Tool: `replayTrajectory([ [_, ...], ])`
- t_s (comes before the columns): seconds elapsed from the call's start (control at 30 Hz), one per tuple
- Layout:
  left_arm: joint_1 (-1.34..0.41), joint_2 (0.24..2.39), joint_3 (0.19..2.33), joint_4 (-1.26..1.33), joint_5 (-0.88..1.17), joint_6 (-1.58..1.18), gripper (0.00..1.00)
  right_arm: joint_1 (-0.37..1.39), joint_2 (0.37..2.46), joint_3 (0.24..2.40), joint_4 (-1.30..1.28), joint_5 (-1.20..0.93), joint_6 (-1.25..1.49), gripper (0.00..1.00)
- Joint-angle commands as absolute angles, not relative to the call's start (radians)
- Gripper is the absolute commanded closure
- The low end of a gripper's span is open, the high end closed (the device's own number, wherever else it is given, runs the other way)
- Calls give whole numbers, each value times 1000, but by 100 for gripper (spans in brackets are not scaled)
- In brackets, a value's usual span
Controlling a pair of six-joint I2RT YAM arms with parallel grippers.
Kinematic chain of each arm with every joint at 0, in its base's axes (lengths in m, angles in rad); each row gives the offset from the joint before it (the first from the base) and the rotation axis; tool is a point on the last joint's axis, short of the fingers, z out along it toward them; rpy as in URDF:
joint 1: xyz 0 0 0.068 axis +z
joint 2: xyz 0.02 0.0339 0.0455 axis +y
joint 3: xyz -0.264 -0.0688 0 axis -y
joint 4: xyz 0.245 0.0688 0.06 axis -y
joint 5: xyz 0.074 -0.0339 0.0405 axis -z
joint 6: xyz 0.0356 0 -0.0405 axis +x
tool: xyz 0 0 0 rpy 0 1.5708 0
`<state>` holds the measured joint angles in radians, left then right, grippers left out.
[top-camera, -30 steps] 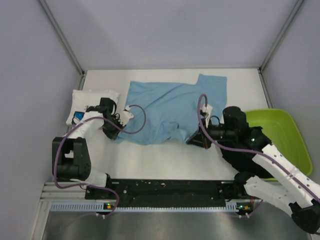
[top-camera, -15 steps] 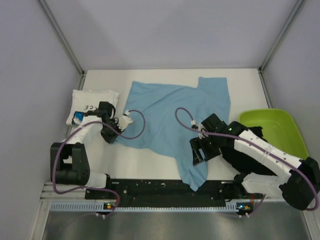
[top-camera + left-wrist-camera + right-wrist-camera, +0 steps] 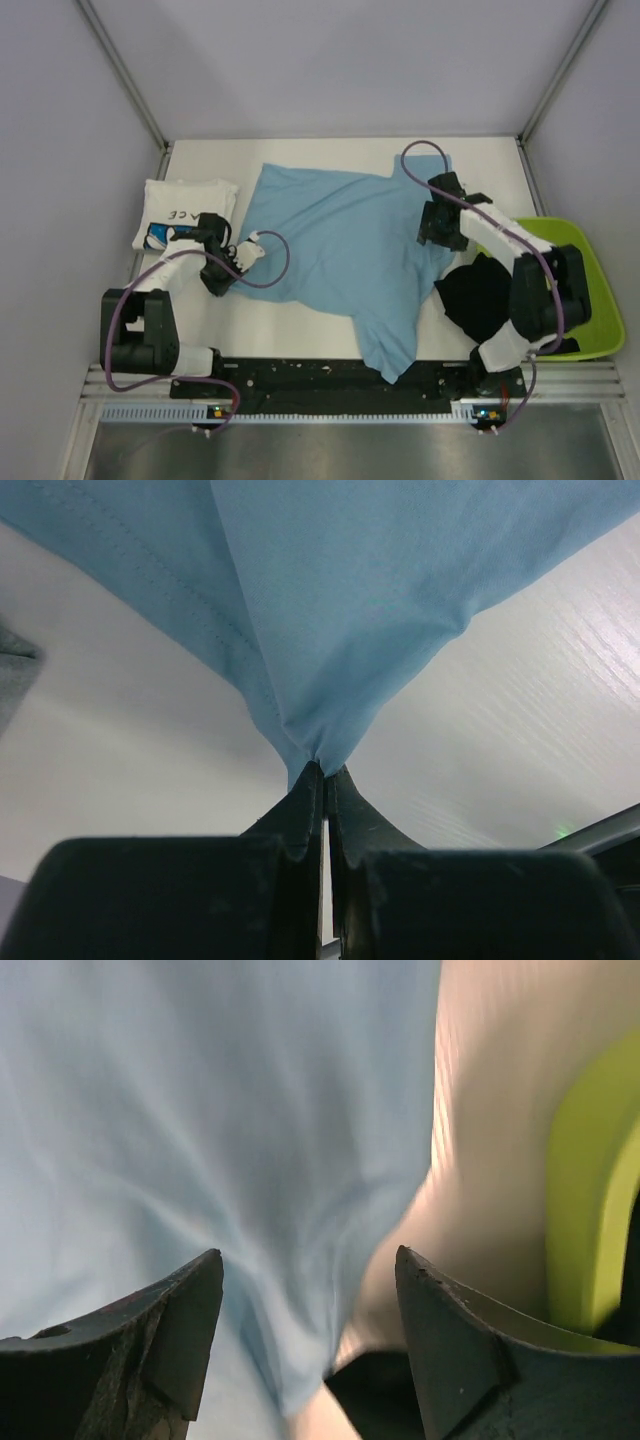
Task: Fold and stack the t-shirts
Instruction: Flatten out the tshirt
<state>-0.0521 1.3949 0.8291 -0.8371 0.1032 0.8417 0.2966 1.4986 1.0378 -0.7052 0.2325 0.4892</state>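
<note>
At the 9 o'clock side of the table (image 3: 300, 325), the white t-shirt (image 3: 185, 212) is being shown as a folded bundle, with part of its lettering facing up. Toward 4 o'clock of that bundle, a hem corner of the light blue t-shirt (image 3: 340, 235) is being pinched by the left gripper (image 3: 222, 270). In the left wrist view, its fingers are pressed together on the cloth, which is being drawn into a peak above the table.

The light blue t-shirt is being displayed mostly spread over the table centre. One flap is reaching toward 6 o'clock and one sleeve toward 1 o'clock.

Over the shirt's 3 o'clock edge, the right gripper (image 3: 440, 225) is being held with its fingers spread wide and nothing between them. Whether they are touching the cloth cannot be told.

At 4 o'clock, the black t-shirt (image 3: 485, 300) is being shown bunched, just beside the blue one and against the 9 o'clock rim of the lime-green bin (image 3: 590, 290).
</note>
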Motion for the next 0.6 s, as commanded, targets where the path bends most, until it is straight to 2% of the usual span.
replayTrajectory([
  [0.0, -44, 1344, 788, -841, 129, 857, 100, 252, 1743, 1213, -591, 246, 423, 31],
  [0.07, -44, 1344, 787, -847, 161, 848, 100, 235, 1863, 1290, -591, 226, 413, 32],
  [0.1, -44, 1344, 788, -845, 166, 842, 100, 227, 1915, 1325, -601, 222, 410, 37],
  [0.13, -44, 1345, 790, -847, 172, 835, 100, 224, 1977, 1356, -613, 210, 405, 47],
  [0.2, -44, 1350, 788, -838, 173, 830, 100, 225, 2029, 1397, -609, 137, 388, 81],
  [0.23, -44, 1351, 787, -831, 173, 825, 100, 227, 2049, 1420, -592, 85, 382, 95],
  [0.27, -44, 1356, 785, -819, 172, 821, 100, 233, 2065, 1446, -568, 37, 385, 100],
  [0.37, -43, 1390, 799, -778, 163, 798, 100, 279, 2120, 1563, -512, -44, 388, 100],
  [0.53, -32, 1445, 847, -724, 94, 756, 100, 412, 2259, 1877, -534, -48, 350, 99],
  [0.57, -22, 1450, 851, -719, 81, 756, 100, 441, 2272, 1931, -540, -52, 335, 90],
])
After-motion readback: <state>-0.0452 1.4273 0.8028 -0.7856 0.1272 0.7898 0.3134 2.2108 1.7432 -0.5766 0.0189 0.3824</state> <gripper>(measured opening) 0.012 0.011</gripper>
